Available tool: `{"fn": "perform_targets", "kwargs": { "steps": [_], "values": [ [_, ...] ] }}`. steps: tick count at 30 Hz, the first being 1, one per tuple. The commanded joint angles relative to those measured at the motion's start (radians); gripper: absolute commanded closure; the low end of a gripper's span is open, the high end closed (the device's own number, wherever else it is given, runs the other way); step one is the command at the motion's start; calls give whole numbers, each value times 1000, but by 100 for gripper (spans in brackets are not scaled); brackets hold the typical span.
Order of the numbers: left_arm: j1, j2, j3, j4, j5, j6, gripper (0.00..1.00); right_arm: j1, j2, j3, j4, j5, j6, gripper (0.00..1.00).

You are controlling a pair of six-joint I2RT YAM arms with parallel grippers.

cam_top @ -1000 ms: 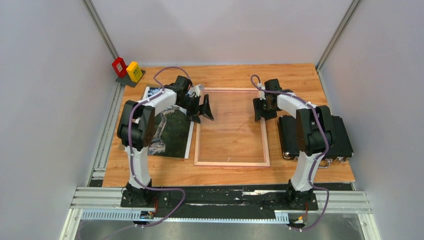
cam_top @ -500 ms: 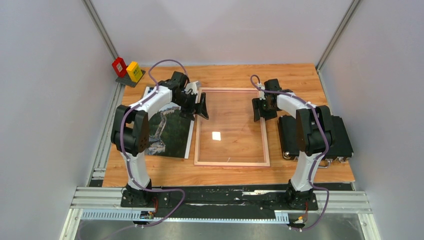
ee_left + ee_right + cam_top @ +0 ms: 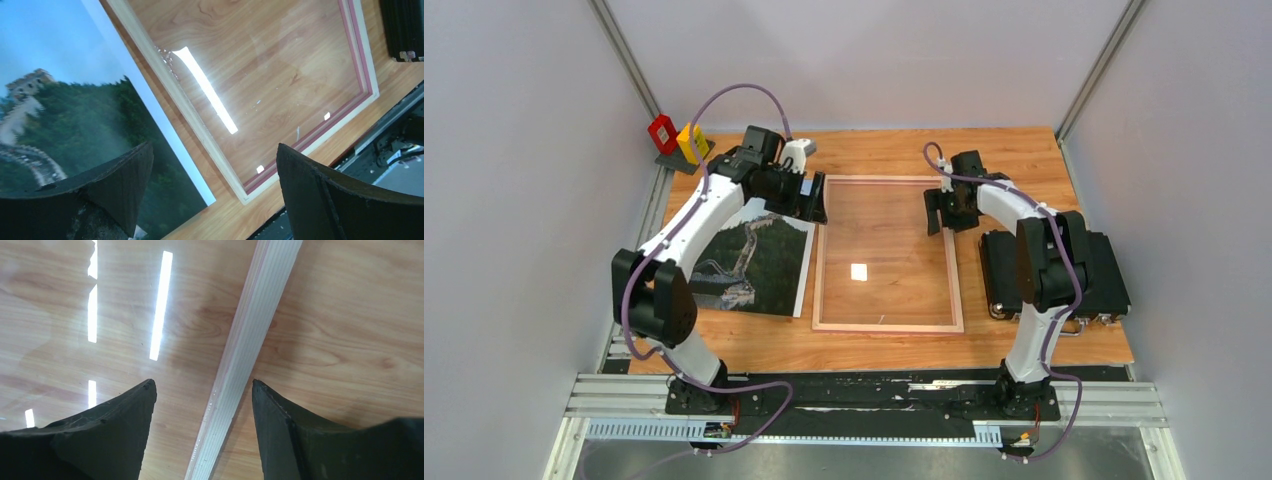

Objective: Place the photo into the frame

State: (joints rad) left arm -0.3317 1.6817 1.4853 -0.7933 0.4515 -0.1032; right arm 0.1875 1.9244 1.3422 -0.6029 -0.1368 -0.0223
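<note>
The frame (image 3: pixel 887 326) lies flat mid-table, its clear pane showing the wood beneath. The photo (image 3: pixel 754 258), a wall winding over dark green hills, lies flat just left of it. My left gripper (image 3: pixel 815 198) hovers open over the gap between the photo's far right corner and the frame's far left corner, holding nothing. In the left wrist view the photo (image 3: pixel 75 115) and the frame's pale rail (image 3: pixel 190 117) pass between the wide fingers of that gripper (image 3: pixel 215 146). My right gripper (image 3: pixel 941 212) stands open astride the frame's right rail (image 3: pixel 250 340), with a gap on both sides of the rail.
A black case (image 3: pixel 1104 270) sits at the right, close to the frame's right rail and under my right arm. A red block (image 3: pixel 663 133) and a yellow block (image 3: pixel 690 142) stand at the back left corner. Grey walls close in on both sides.
My left arm rose and shifted slightly back and to the left, uncovering more of the photo. The right gripper's fingers spread wider around the right rail.
</note>
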Motion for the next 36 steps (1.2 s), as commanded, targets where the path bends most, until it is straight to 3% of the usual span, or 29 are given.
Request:
{"fn": "perform_targets", "kwargs": {
  "steps": [1,14,30,36],
  "values": [
    [14,-131,-13,4,-93,111,0,-12,-31,110,15,24,-19,31],
    [71,-306,-102,30,-188,197,0,-83,149,342,14,59,13,41],
    [75,-287,-138,56,-186,175,0,-98,291,444,14,6,89,57],
    [80,-293,-155,60,-210,185,0,-107,317,472,14,-1,112,70]
  ]
}}
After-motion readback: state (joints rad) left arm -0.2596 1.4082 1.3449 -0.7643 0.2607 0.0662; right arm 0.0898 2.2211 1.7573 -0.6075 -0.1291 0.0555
